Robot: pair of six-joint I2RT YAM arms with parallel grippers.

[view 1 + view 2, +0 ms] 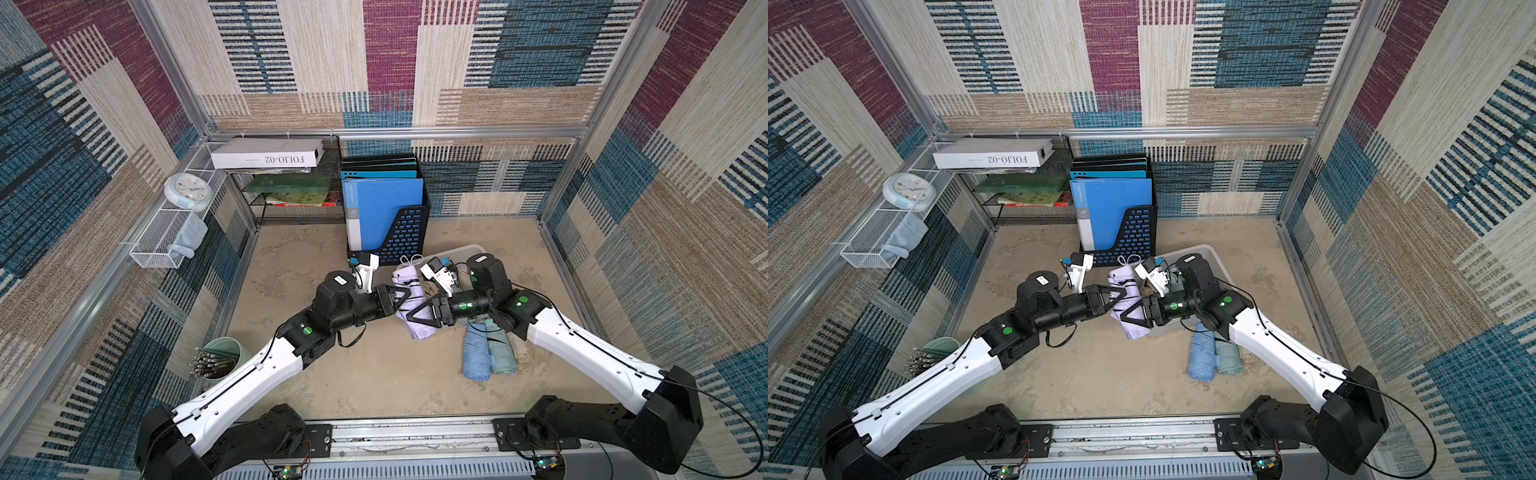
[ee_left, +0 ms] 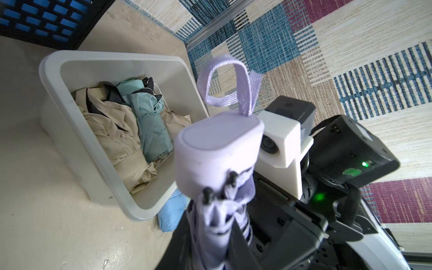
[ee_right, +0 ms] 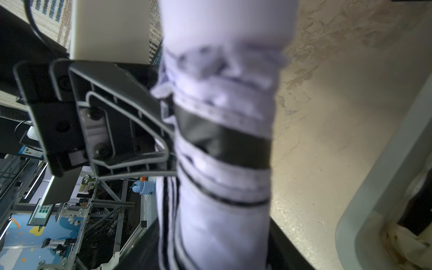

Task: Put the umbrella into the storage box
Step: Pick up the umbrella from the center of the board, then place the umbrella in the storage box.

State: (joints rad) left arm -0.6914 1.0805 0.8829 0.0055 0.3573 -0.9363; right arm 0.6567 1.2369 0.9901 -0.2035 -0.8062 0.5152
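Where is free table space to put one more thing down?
Bare table in front centre, from the cup to the blue umbrella; also between the shelf and the left arm. Crowded around the box and the lilac umbrella.

Left hand (image 1: 1115,296) pinching lilac umbrella (image 1: 1133,328); right hand (image 1: 1130,312) at it too (grip unclear), beside storage box (image 1: 1206,248).

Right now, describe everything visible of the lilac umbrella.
The lilac umbrella is folded: pale fabric with dark trim, a dark strap round its middle, a blocky lilac handle with a ribbon loop. It is outside the storage box, beside its rim. The left pincer is shut on it; the right pincer flanks it, grip unclear.
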